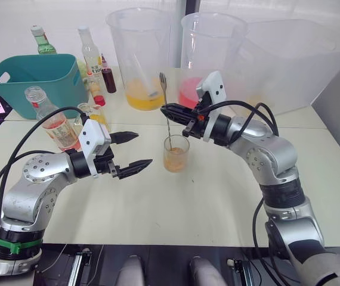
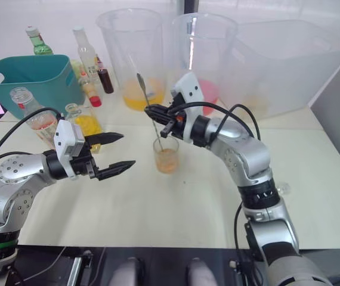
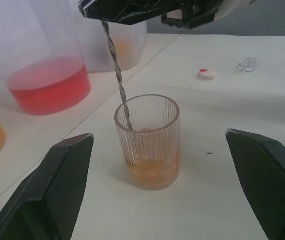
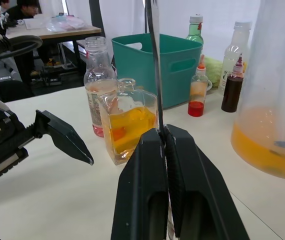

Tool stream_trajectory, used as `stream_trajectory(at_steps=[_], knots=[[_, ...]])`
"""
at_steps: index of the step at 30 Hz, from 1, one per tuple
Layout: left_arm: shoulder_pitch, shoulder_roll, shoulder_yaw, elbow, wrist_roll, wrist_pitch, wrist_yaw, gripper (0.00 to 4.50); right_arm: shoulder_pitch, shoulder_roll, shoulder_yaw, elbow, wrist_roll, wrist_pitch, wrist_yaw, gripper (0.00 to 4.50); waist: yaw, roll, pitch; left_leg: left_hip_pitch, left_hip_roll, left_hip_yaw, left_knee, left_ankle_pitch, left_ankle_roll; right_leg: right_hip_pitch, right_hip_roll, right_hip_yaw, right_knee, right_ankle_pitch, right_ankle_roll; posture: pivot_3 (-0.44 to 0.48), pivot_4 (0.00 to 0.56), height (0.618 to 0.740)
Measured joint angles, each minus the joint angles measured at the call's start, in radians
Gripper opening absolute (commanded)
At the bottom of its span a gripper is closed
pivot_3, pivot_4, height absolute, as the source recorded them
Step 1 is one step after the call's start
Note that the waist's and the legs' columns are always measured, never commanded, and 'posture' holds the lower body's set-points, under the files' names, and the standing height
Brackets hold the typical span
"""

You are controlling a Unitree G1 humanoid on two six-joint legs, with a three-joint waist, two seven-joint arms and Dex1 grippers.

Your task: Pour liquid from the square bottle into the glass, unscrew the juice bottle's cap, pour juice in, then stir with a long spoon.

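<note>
Silver arms [image 1: 36,187] (black cables), black jaws.

Head cameras look down from above; wrist cameras sit low and close.
Both eyes face forward over the counter [image 1: 218,196]; both share the glass [image 1: 176,153], seen close from the left wrist.

You are looking at a ribbed clear glass [image 3: 148,148], a twisted shiny metal long spoon [image 3: 116,75], a matt white table [image 1: 218,202], and a teal plastic basket [image 1: 36,77].
</note>
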Motion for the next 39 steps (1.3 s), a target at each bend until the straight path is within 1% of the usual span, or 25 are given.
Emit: stream_trajectory(at_steps=[3, 7, 11, 16, 20, 24, 26, 30, 32, 39], knots=[[0.000, 0.000, -0.001, 0.001, 0.001, -0.003, -0.001, 4.47, -0.002, 0.008, -0.029, -0.012, 0.040, 0.061, 0.008, 0.00, 0.001, 0.000, 0.000, 0.000, 0.000, 0.000, 0.000, 0.000, 0.000, 0.000, 0.000, 0.000, 0.000, 0.000, 0.000, 0.000, 0.150, 0.719], [0.000, -0.001, -0.014, 0.005, 0.004, -0.006, -0.007, 4.47, -0.002, -0.027, -0.065, -0.113, 0.169, 0.241, 0.030, 0.00, 0.001, 0.000, 0.000, 0.000, 0.000, 0.000, 0.000, 0.000, 0.000, 0.000, 0.000, -0.001, 0.000, 0.000, 0.000, 0.000, 0.150, 0.719], [0.000, -0.003, -0.037, 0.007, 0.017, -0.014, -0.014, 4.47, -0.002, -0.039, -0.076, -0.152, 0.205, 0.314, 0.015, 0.00, 0.000, 0.000, 0.000, 0.000, 0.000, 0.000, 0.000, 0.000, 0.000, 0.000, 0.000, -0.001, 0.000, 0.000, 0.000, 0.000, 0.150, 0.719], [-0.010, -0.008, -0.051, 0.035, 0.037, -0.034, -0.024, 4.47, -0.002, -0.058, -0.093, -0.158, 0.195, 0.324, -0.013, 0.00, 0.000, 0.000, 0.000, 0.000, 0.000, 0.000, 0.000, 0.000, 0.000, 0.000, 0.000, -0.001, 0.000, 0.000, 0.000, 0.000, 0.150, 0.719], [-0.011, -0.014, -0.061, 0.045, 0.039, -0.048, -0.028, 4.47, -0.002, -0.067, -0.091, -0.158, 0.154, 0.303, -0.014, 0.00, 0.000, 0.000, 0.000, 0.000, 0.000, 0.000, 0.000, 0.000, 0.000, 0.000, 0.000, -0.001, 0.000, 0.000, 0.000, 0.000, 0.150, 0.719], [-0.011, -0.014, -0.062, 0.047, 0.042, -0.051, -0.029, 4.47, -0.003, -0.083, -0.073, -0.159, 0.119, 0.274, 0.002, 0.00, 0.000, 0.000, 0.000, 0.000, 0.000, 0.000, 0.000, 0.000, 0.000, 0.000, 0.000, -0.001, 0.000, 0.000, 0.000, 0.000, 0.150, 0.719], [-0.011, -0.014, -0.062, 0.048, 0.043, -0.053, -0.030, 4.47, -0.006, -0.113, -0.069, -0.171, 0.118, 0.279, 0.019, 0.00, 0.001, 0.000, 0.000, 0.000, 0.000, 0.000, 0.000, 0.000, 0.000, 0.000, 0.000, -0.001, 0.000, 0.000, 0.000, 0.000, 0.150, 0.719], [-0.011, -0.015, -0.063, 0.060, 0.045, -0.057, -0.035, 4.47, -0.005, -0.154, -0.086, -0.212, 0.162, 0.334, 0.034, 0.00, 0.002, 0.000, 0.000, 0.000, 0.000, -0.001, 0.001, 0.000, 0.000, 0.001, 0.000, -0.001, 0.000, 0.000, 0.000, 0.000, 0.150, 0.719], [-0.011, -0.015, -0.068, 0.064, 0.045, -0.065, -0.040, 4.47, 0.010, -0.161, -0.119, -0.241, 0.203, 0.378, 0.024, 0.00, 0.003, 0.000, 0.000, 0.000, 0.000, -0.001, 0.001, 0.000, 0.000, 0.001, 0.000, -0.001, 0.000, 0.000, 0.000, 0.000, 0.150, 0.719], [-0.014, -0.023, -0.084, 0.086, 0.047, -0.077, -0.051, 4.47, 0.034, -0.138, -0.222, -0.297, 0.309, 0.453, -0.068, 0.00, 0.002, 0.000, 0.000, 0.000, 0.000, -0.001, 0.000, 0.000, 0.000, 0.001, 0.000, -0.001, 0.000, 0.000, 0.000, 0.000, 0.150, 0.719]])
